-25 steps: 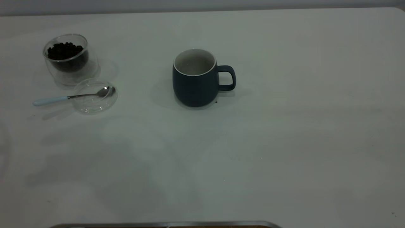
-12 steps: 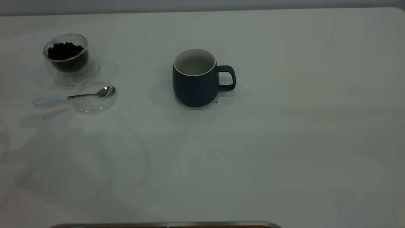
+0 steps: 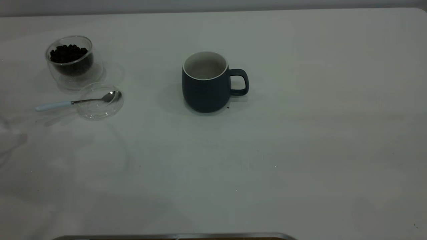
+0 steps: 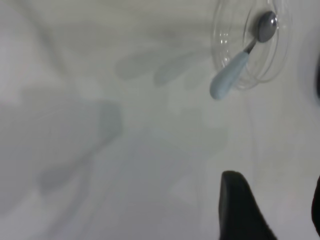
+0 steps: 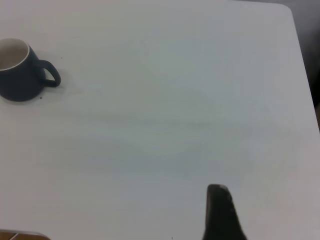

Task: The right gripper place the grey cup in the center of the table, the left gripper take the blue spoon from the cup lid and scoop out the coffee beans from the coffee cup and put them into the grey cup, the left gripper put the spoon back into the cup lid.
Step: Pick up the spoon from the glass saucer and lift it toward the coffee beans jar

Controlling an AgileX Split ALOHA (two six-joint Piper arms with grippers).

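The grey cup [image 3: 206, 83] stands upright near the middle of the table [image 3: 300, 150], handle to the right, with its whitish inside showing nothing in it; it also appears far off in the right wrist view [image 5: 20, 70]. At the far left, the coffee cup [image 3: 70, 61] holds coffee beans [image 3: 68, 53]. Just in front of it, the blue spoon [image 3: 76, 101] lies with its bowl in the cup lid [image 3: 99, 110] and its handle sticking out over the rim. My left gripper [image 4: 277, 205] hovers open over bare table, apart from the blue spoon [image 4: 235, 75]. The right gripper [image 5: 267, 215] is open, only one finger [image 5: 220, 215] visible.
The table's rounded far-right corner [image 3: 421, 11] and its right edge [image 5: 305, 75] bound the white surface. A metal strip [image 3: 173, 236] runs along the near edge. Neither arm appears in the exterior view, only soft shadows at the lower left.
The arm shadows on the lower left of the table have shifted leftward. The grey cup, coffee cup, lid and spoon have not moved.
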